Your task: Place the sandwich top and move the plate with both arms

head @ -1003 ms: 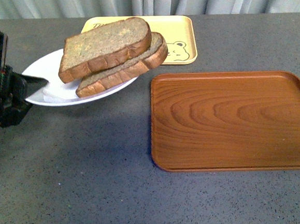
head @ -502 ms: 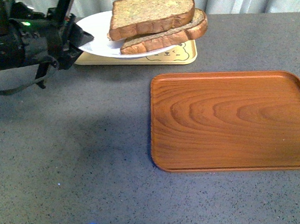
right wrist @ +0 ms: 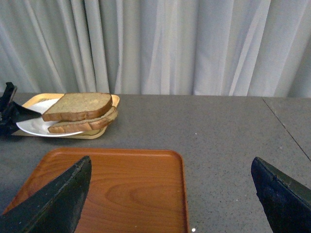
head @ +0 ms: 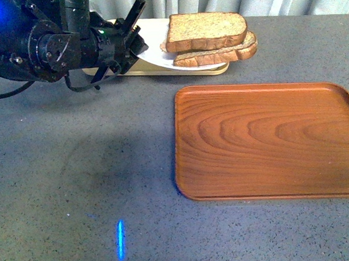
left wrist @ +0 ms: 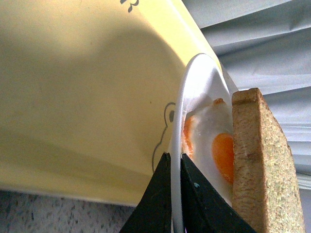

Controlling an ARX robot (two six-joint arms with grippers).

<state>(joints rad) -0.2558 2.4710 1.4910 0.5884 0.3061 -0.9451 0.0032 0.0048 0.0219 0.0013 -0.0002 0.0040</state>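
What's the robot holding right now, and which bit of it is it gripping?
The left gripper pinches the white plate by its rim, with the sandwich top stacked on it. The right gripper is open and holds nothing.

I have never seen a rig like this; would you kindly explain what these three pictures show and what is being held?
This is a two-armed robot. The front view comes from a camera on its body; the other two from cameras on its wrists. The left gripper pinches the rim of a white plate over a yellow tray. On the plate the sandwich top sits over a lower slice; the left wrist view shows orange patches on the plate too. A wooden tray lies on the grey table. The right gripper is open, holding nothing.
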